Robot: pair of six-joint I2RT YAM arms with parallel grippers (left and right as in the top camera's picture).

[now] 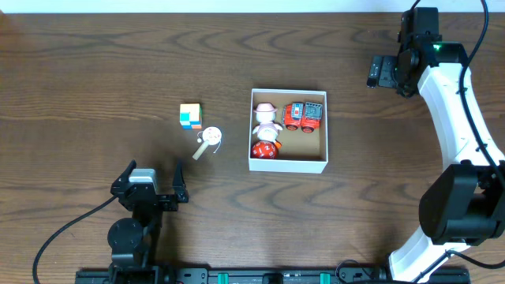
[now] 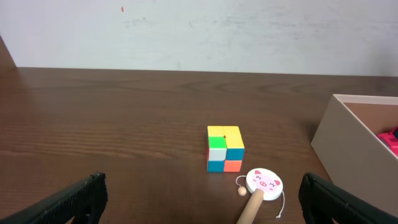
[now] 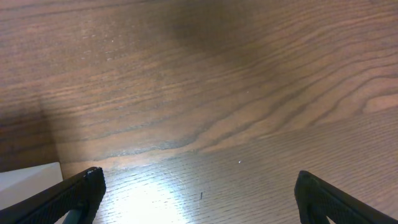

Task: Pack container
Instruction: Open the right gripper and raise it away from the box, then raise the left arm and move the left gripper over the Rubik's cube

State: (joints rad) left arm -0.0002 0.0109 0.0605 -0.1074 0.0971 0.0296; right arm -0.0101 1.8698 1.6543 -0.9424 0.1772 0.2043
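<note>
The container [image 1: 288, 165], a white-walled box with a brown inside, sits mid-table and holds a red toy car [image 1: 304, 116], a white and pink figure [image 1: 267, 118] and a red round toy [image 1: 265, 149]. Left of it lie a multicoloured cube [image 1: 190, 116] and a pig-faced rattle drum [image 1: 211, 138]. My left gripper [image 1: 151, 183] stands open near the front edge, with the cube [image 2: 224, 148] and drum [image 2: 264, 183] ahead of it and the container's wall [image 2: 339, 140] at the right. My right gripper [image 1: 377, 71] is open over bare table, right of the container, whose corner [image 3: 28, 177] shows at the left.
The dark wooden table [image 1: 95, 71] stretches around everything. The right arm's white links [image 1: 458, 118] run along the right side down to its base at the front right. A pale wall [image 2: 199, 31] rises behind the table's far edge.
</note>
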